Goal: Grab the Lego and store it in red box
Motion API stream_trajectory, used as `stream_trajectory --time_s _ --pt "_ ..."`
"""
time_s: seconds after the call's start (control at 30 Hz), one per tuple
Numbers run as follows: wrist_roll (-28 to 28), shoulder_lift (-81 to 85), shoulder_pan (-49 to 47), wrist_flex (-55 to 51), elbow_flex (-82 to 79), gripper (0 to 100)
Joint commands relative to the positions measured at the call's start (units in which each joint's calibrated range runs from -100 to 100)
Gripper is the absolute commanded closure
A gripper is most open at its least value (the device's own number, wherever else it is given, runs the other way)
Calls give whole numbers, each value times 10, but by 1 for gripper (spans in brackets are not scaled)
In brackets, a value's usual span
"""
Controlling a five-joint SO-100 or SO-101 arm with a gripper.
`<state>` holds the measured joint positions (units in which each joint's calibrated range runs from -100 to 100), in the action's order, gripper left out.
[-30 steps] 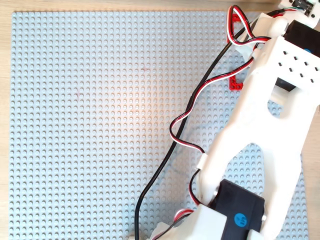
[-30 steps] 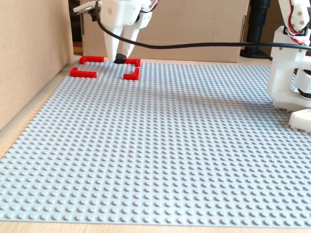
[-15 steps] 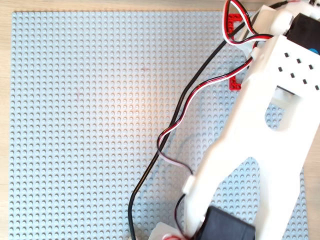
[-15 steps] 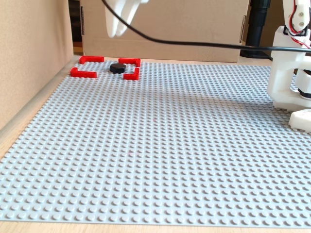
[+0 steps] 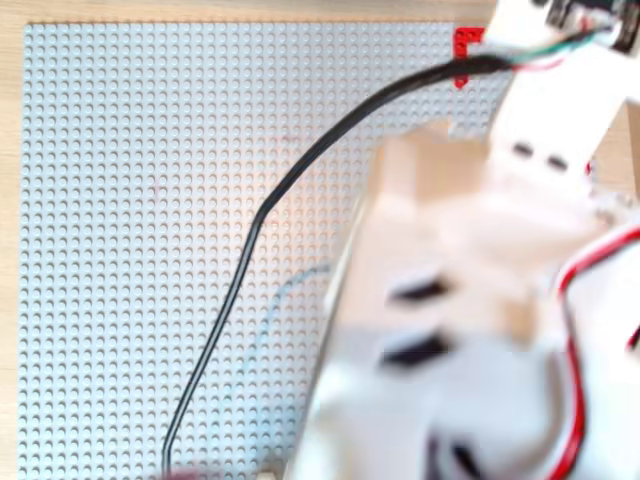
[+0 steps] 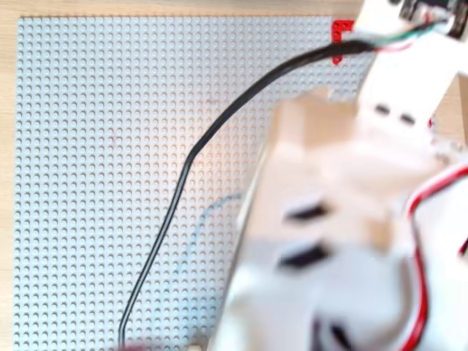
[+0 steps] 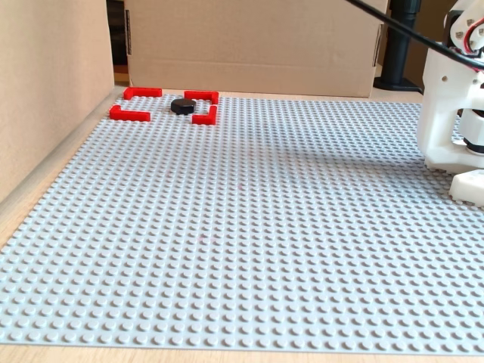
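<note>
In the fixed view the Lego (image 7: 181,106), a small dark glossy piece, lies flat on the grey baseplate (image 7: 249,227) inside the red box (image 7: 128,114), near its right-hand corners. Nothing touches it. No gripper shows in that view; only the arm's white base (image 7: 454,113) stands at the right edge. In both overhead views the blurred white arm (image 5: 480,300) (image 6: 351,219) fills the right side and hides the Lego. Only one corner of the red box (image 5: 465,40) (image 6: 340,29) shows. The fingers cannot be made out there.
Cardboard walls (image 7: 45,83) stand along the left and back of the plate. A black cable (image 5: 260,220) (image 6: 190,161) hangs over the plate in both overhead views and crosses the top right corner of the fixed view, where a black post (image 7: 401,45) stands behind.
The gripper, which stood over the Lego in the red box, has let it go, risen and left the fixed view. The Lego stays in the box.
</note>
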<state>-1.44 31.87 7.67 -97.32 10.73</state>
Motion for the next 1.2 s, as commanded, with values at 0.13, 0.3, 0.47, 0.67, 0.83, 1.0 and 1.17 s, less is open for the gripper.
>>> stream_trajectory --time_s 0.13,0.3,0.47,0.67,0.83,1.0,1.17 --pt "0 231 -22 -18 -73 99" --pt "-3 395 -22 -16 -146 98" --pt "-3 497 -22 -18 -220 98" --pt "-3 612 -22 -18 -302 98" --pt "-4 676 -22 -17 -336 98" --pt "-4 674 -18 -17 -337 99" --pt "-4 673 -18 -15 -345 98"
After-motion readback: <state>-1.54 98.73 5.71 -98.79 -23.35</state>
